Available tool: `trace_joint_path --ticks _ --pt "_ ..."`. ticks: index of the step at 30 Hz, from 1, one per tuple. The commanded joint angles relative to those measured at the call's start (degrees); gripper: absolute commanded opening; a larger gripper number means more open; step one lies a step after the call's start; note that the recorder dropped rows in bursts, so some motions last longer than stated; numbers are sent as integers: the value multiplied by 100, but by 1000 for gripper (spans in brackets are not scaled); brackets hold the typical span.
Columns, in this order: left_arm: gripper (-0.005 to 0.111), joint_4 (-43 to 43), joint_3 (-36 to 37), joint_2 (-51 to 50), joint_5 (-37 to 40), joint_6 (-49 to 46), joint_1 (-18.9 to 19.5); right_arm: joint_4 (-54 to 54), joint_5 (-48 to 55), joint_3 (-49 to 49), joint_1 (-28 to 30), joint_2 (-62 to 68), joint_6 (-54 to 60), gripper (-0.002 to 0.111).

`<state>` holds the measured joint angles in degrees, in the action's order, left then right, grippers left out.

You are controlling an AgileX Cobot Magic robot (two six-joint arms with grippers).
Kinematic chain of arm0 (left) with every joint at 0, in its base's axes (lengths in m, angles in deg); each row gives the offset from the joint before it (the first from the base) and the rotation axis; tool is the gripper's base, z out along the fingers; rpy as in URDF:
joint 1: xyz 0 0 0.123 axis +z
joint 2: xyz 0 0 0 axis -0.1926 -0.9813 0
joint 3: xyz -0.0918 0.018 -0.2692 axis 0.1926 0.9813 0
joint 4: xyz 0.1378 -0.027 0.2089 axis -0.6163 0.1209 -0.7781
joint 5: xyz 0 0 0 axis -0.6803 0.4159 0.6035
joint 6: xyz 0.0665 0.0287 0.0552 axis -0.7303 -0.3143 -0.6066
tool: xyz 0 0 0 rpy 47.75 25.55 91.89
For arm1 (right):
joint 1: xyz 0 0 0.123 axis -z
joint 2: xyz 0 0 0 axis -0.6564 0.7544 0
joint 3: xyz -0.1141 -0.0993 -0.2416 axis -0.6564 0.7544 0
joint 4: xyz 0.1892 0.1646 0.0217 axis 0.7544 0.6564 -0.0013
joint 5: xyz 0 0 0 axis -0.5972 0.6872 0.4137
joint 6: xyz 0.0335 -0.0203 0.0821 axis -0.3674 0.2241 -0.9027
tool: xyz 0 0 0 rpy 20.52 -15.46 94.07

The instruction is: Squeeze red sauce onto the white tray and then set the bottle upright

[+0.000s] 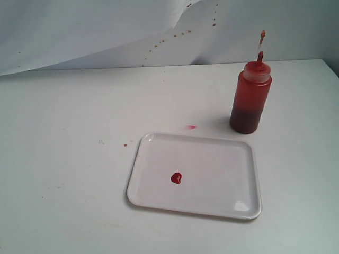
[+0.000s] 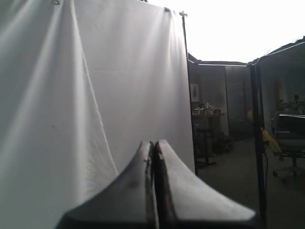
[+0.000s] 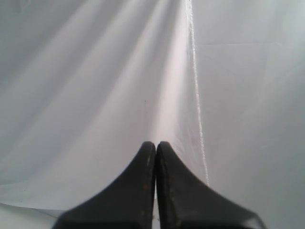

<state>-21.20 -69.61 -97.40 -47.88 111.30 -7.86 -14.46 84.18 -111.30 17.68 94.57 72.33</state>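
White tabletop point(image 1: 53, 159) carries the flat glossy white plastic tray point(image 1: 222, 174), a heart-shaped dark-red sauce blob point(image 1: 176, 178) on it. You see the translucent orange-red squeeze bottle point(image 1: 250, 100) upright beyond its right corner. Both steps appear done; leave things alone. Left gripper point(image 2: 153, 157) and right gripper point(image 3: 156, 152) are closed, empty. No writing is legible.

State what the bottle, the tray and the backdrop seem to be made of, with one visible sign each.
Bottle: probably soft translucent plastic; the red sauce level shows through its wall. White tray: likely hard glossy plastic; bright highlights sit on its rim. Backdrop: thin cloth or paper, matte; it hangs in folds.
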Motion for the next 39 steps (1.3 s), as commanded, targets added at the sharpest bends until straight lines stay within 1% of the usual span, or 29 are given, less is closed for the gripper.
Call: trace_joint_path --ticks 1,2,6,8,12,14,15,16,19,20,22,24,27,30,31,33,36,39 --pt "0 326 130 123 -359 469 863 -33 -53 8 -8 -33 -11 0" --pt "0 422 139 123 -359 563 1049 14 -53 8 -8 -33 -11 0" --pt "0 632 139 123 -393 799 1439 14 -53 8 -8 -33 -11 0" --pt "0 631 139 123 -416 954 1511 14 -53 8 -8 -33 -11 0" --pt "0 631 242 123 -437 986 1500 14 -53 8 -8 -33 -11 0" --pt "0 698 352 123 -373 783 1500 14 -53 8 -8 -33 -11 0" --pt "0 1000 434 123 -349 465 1500 14 -53 8 -8 -33 -11 0" --pt "0 1625 549 123 -284 -252 1500 14 -53 8 -8 -33 -11 0" --pt "0 4367 1019 123 -282 -3516 1500 14 -53 8 -8 -33 -11 0" --pt "0 5245 1207 123 -283 -4381 1500 14 -53 8 -8 -33 -11 0" --pt "0 6558 1549 123 -200 -5460 1500 14 -53 8 -8 -33 -11 0" --pt "0 7706 1854 205 123 -6364 1500 14 -53 8 -8 -33 -11 0" --pt "0 8984 2222 371 1220 -7872 1500 14 -53 8 -8 -33 -11 0" --pt "0 9794 2490 493 2228 -9734 1500 14 -53 8 -8 -33 -11 0" --pt "0 9847 2556 529 2443 -10035 1500 14 -53 8 -8 -33 -11 0" --pt "0 9815 2738 638 2778 -10231 1500 14 -53 8 -8 -33 -11 0" --pt "0 9613 2989 850 2779 -10231 1500 14 -53 8 -8 -33 -11 0" --pt "0 9600 3201 1051 2802 -10231 1500 14 -53 8 -8 -33 -11 0"
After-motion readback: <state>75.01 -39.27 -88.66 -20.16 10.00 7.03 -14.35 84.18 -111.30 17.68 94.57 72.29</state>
